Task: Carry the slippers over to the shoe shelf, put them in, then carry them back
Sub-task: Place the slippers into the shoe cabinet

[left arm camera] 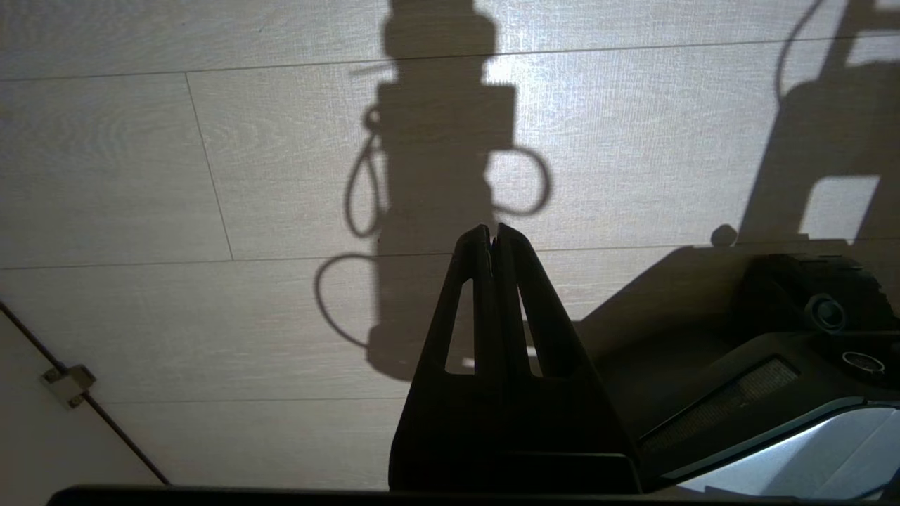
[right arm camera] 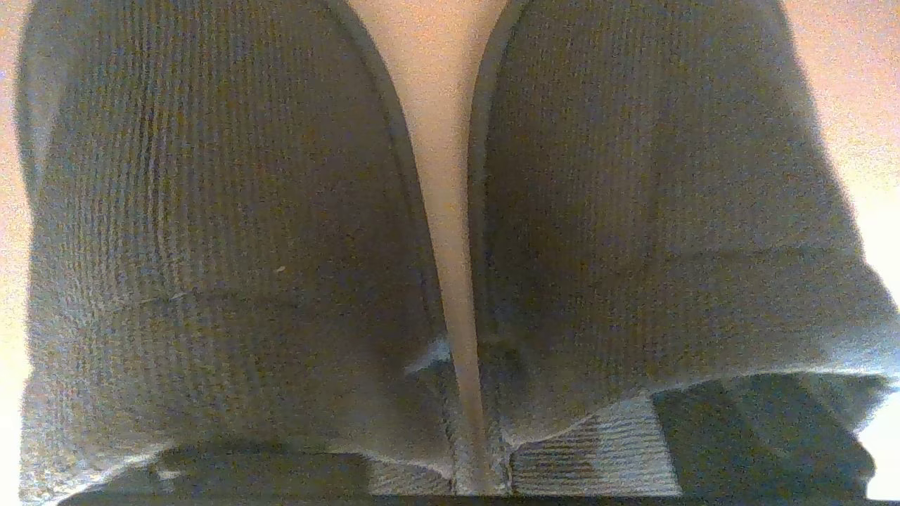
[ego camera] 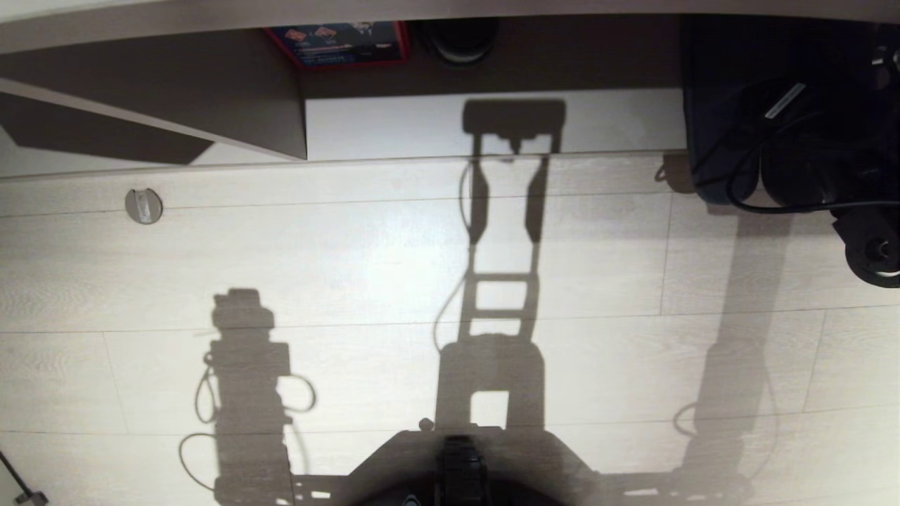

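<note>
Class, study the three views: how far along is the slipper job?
Done: the slippers lie side by side on a pale surface, close before the right wrist camera. In hand: the right arm reaches off the head view's right side; the left hand hangs shut over the floor. Left: unclear whether this is the shelf stage or the return.

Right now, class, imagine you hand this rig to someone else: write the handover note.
Left gripper: shut, empty, hanging over the floor.
Right arm: reaches forward at the right end of the shelf; its grip cannot be read.
Slippers: side by side with a narrow gap between them, lying on a pale surface close in front of the right wrist camera.
Done: the pair appears to be set down.
Left: confirm they sit in the shelf, then bring them back.
</note>
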Controlling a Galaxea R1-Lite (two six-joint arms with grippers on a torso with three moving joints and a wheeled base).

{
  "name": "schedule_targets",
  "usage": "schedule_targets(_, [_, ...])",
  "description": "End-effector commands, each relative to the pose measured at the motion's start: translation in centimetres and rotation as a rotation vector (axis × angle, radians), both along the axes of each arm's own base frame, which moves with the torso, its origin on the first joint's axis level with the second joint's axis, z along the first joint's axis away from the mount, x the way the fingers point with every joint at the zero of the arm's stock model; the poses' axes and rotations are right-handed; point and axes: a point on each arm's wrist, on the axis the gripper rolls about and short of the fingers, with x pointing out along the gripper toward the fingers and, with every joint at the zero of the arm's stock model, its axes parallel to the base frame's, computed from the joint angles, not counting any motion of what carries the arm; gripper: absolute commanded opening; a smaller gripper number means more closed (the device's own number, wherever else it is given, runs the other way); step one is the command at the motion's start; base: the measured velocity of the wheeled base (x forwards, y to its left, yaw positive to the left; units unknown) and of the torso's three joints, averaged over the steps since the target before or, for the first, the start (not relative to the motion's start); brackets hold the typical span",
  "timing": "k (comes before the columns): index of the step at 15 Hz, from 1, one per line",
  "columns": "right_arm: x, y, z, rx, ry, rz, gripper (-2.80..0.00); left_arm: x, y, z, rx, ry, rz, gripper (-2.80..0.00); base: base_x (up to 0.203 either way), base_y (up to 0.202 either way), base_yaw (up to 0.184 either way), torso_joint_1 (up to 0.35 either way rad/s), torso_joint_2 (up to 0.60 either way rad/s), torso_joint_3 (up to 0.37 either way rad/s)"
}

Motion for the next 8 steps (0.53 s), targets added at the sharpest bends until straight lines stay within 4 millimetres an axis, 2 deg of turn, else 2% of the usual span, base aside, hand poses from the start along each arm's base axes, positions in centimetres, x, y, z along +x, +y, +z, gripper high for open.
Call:
schedule_targets(1, [-0.3,0.0,0.3,0.000,-0.014,-0.001,0.00,0.0,0.0,0.0,-0.001,-0.001,0.001,-2.80,0.000,0.000,0.000,0.000,0.00,0.000])
schedule_targets(8, [-1.7,0.2,0.7,-0.002,0.079,0.004,0.00,0.0,0.0,0.0,-0.001,-0.001,0.001,-2.80,0.000,0.000,0.000,0.000,0.00,0.000])
